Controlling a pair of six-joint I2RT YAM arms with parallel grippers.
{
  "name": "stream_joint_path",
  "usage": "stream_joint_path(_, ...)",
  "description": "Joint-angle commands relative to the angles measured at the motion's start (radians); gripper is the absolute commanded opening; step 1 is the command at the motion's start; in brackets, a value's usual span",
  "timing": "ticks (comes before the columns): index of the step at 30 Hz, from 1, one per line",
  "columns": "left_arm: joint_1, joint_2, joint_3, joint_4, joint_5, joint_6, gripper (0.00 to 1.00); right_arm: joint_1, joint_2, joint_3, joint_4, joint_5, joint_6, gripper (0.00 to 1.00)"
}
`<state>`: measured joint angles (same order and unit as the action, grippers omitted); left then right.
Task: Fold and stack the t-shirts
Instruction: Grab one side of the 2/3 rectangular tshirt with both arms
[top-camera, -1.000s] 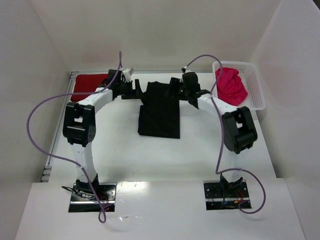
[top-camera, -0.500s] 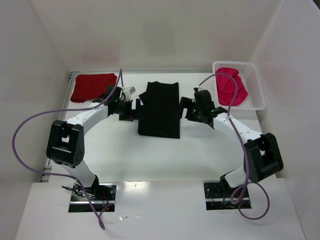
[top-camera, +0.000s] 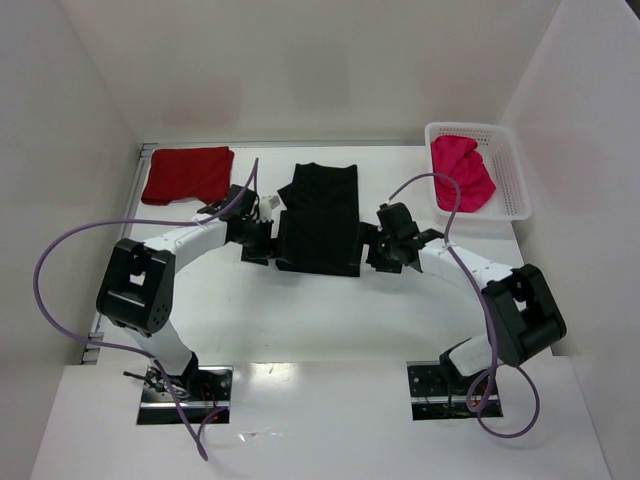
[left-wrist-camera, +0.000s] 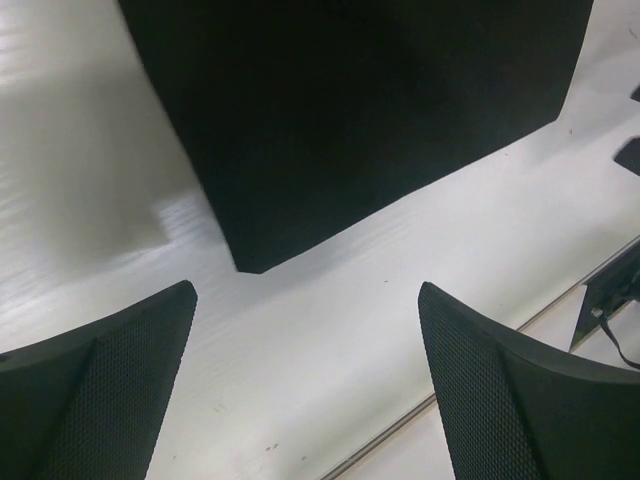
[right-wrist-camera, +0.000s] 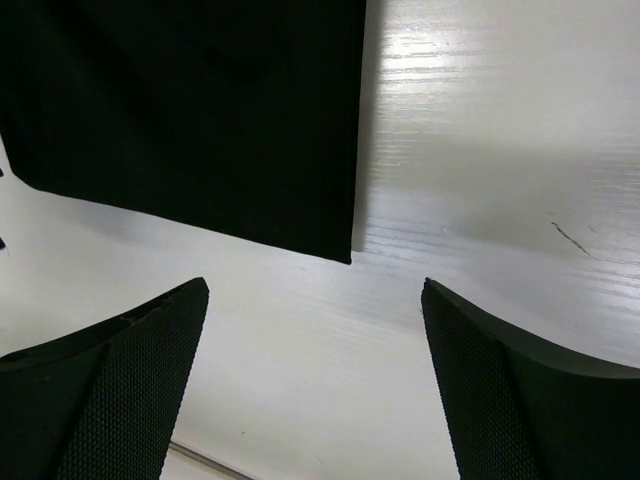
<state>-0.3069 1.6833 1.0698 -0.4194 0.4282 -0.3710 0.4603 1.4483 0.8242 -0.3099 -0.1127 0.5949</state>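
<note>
Left fingers (left-wrist-camera: 100, 400) and right fingers (right-wrist-camera: 110, 390) were spread wide, holding nothing, flanking the folded black t-shirt (top-camera: 320, 215) on the table (top-camera: 300, 310). A dark red t-shirt (top-camera: 187, 173) lay far left.

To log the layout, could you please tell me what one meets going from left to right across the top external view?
dark red t-shirt → left gripper → black t-shirt → right gripper → pink-red t-shirt

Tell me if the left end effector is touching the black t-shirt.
Apart. Left wrist view: bare table separates the open left end effector from the black t-shirt.
</note>
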Motion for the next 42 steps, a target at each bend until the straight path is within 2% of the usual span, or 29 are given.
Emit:
stream_joint_path(1, -0.014, 0.009, -0.027, 0.057, 0.004, -0.032, 1.00, 0.027, 0.037, -0.010, 0.040, -0.007, 0.022, 0.89)
stream_joint_path(14, -0.014, 0.056, -0.028, 0.086, -0.072, -0.072, 0.91, 0.028, 0.152, 0.012, 0.138, -0.005, 0.040, 0.76)
stream_joint_path(18, -0.014, 0.065, -0.028, 0.110, -0.063, -0.092, 0.83, 0.028, 0.179, 0.012, 0.149, -0.005, 0.040, 0.74)
stream_joint_path(21, -0.014, 0.085, -0.028, 0.119, -0.054, -0.092, 0.75, 0.028, 0.188, 0.012, 0.160, -0.005, 0.040, 0.68)
stream_joint_path(24, -0.014, 0.085, -0.028, 0.119, -0.054, -0.092, 0.70, 0.028, 0.198, 0.012, 0.160, -0.005, 0.049, 0.57)
stream_joint_path(29, -0.014, 0.095, -0.028, 0.119, -0.054, -0.092, 0.69, 0.028, 0.198, 0.012, 0.147, -0.025, 0.049, 0.42)
stream_joint_path(31, -0.014, 0.095, -0.028, 0.128, -0.054, -0.092, 0.66, 0.028, 0.198, 0.012, 0.147, -0.025, 0.049, 0.39)
stream_joint_path(36, -0.014, 0.095, -0.028, 0.162, -0.034, -0.101, 0.54, 0.028, 0.198, 0.012, 0.158, -0.025, 0.049, 0.30)
stream_joint_path(39, -0.014, 0.095, -0.028, 0.172, -0.034, -0.111, 0.43, 0.028, 0.198, 0.012, 0.158, -0.016, 0.059, 0.23)
stream_joint_path(40, -0.014, 0.104, -0.028, 0.172, -0.034, -0.111, 0.40, 0.028, 0.198, 0.021, 0.158, -0.016, 0.059, 0.18)
stream_joint_path(41, -0.014, 0.104, -0.028, 0.172, -0.034, -0.111, 0.33, 0.028, 0.198, 0.021, 0.158, -0.007, 0.059, 0.15)
stream_joint_path(42, -0.014, 0.104, -0.028, 0.172, -0.034, -0.111, 0.30, 0.028, 0.198, 0.021, 0.158, -0.007, 0.059, 0.13)
